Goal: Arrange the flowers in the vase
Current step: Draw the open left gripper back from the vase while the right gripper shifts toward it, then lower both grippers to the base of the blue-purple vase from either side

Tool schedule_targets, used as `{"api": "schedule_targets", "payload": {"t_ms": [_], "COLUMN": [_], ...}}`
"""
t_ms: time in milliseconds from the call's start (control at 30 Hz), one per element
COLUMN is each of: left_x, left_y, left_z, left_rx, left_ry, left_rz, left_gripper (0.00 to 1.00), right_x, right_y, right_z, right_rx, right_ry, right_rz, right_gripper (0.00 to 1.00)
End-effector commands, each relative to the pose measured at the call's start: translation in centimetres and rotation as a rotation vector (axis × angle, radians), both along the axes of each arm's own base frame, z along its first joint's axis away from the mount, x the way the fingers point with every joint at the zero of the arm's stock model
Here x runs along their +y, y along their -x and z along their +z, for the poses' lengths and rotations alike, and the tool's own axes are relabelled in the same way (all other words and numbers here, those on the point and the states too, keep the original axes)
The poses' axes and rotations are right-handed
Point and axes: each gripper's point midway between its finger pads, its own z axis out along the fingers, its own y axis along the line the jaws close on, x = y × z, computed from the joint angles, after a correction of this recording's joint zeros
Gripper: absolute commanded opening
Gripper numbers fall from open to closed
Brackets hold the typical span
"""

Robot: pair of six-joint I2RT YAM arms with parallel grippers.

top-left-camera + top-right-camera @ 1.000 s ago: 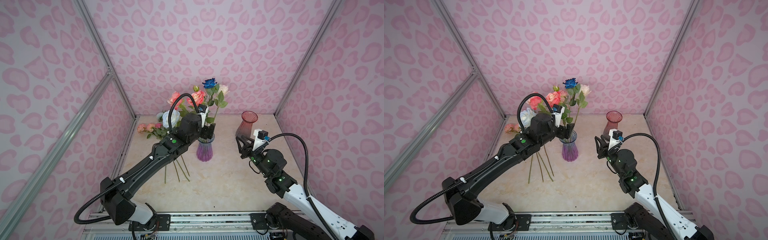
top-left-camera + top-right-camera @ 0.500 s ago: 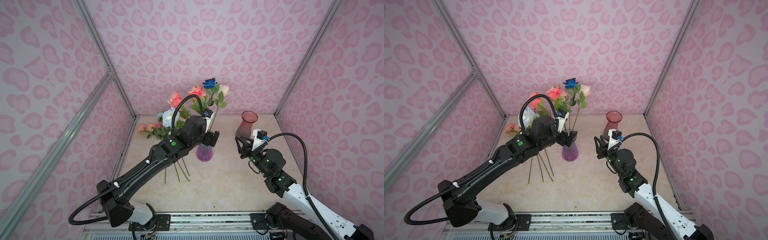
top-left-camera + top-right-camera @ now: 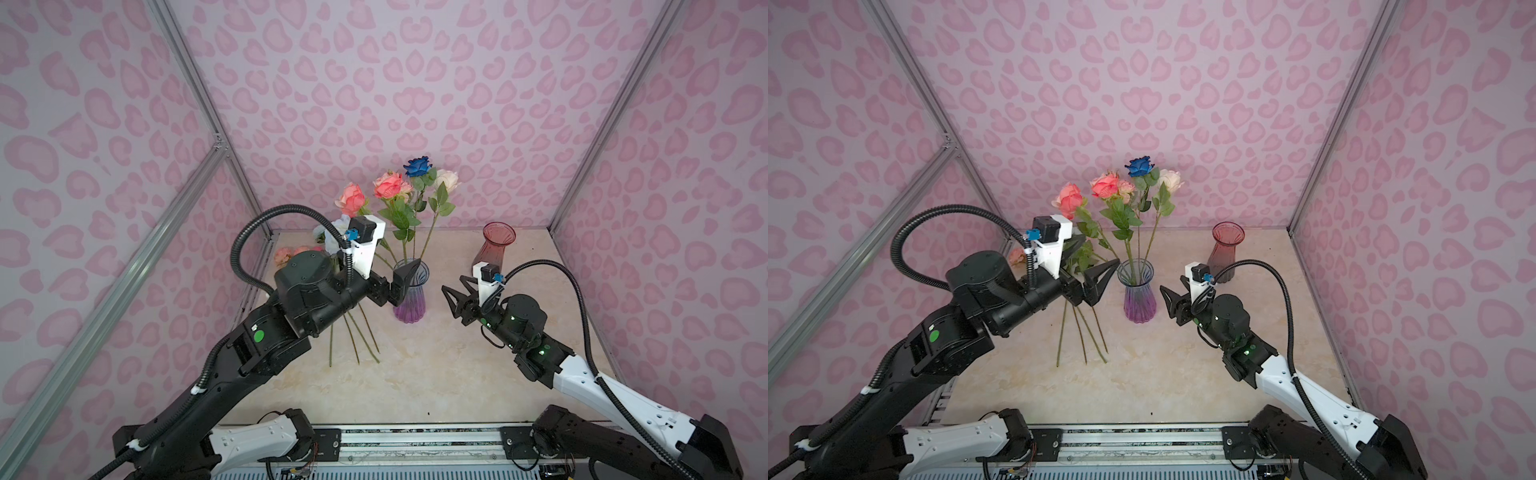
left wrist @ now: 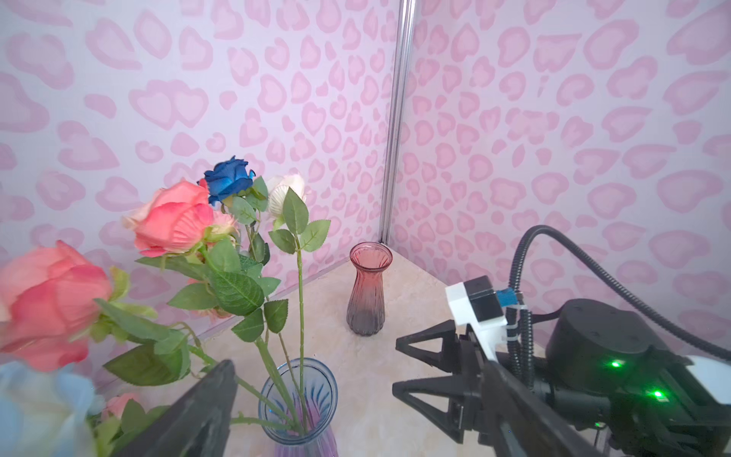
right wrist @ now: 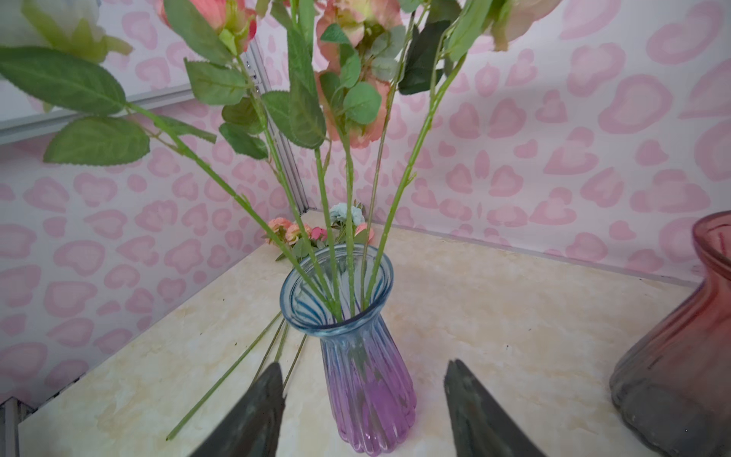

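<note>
Beside the rim of the blue-purple vase [image 3: 1139,295], my left pincer [image 3: 1098,251] stands with its jaws spread wide and nothing clamped. Leaves and a leaning stem cross near the gap, but I see no grip on them. I read that wide stance as a way to come clear of the foliage without dragging a stem.

On the other side of the vase, near it but apart, my right pincer [image 4: 396,366] faces the glass, its jaws also parted and empty. Its wrist view frames the vase between the two fingers [image 5: 253,415], so I judge it is posted there to steady the vase if a stem tips it.

Several roses [image 3: 390,185] stand in the vase, fanned out: coral, pink, dark blue, cream. Behind and to the left, the loose flowers [image 3: 284,254] lie flat on the table [image 3: 436,374]. Their heads are bunched in the back corner and their stems point forward, which gives my left arm bare stem to take. A red vase [image 3: 496,245] stands empty at the back right, well apart.
</note>
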Motion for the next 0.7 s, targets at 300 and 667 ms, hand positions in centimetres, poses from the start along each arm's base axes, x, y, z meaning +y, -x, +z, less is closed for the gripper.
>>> {"api": "schedule_targets", "payload": {"t_ms": [300,667], "left_x": [14.2,16.4], "left_y": [1.1,-1.2], "left_z": [-0.7,-15.0], "left_rx": [-0.098,0.154], "left_ry": [0.149,0.163], "left_rz": [0.499,0.691], "left_gripper": [0.96,0.95], "right_x": [2.6,2.6], "right_y": [0.9,0.6], "right_z": [-3.5,-7.5], "right_rx": [0.006,0.061], "right_ry": [0.099,0.090], "right_rz": [0.046,-0.012], "right_gripper": [0.84,0.80]}}
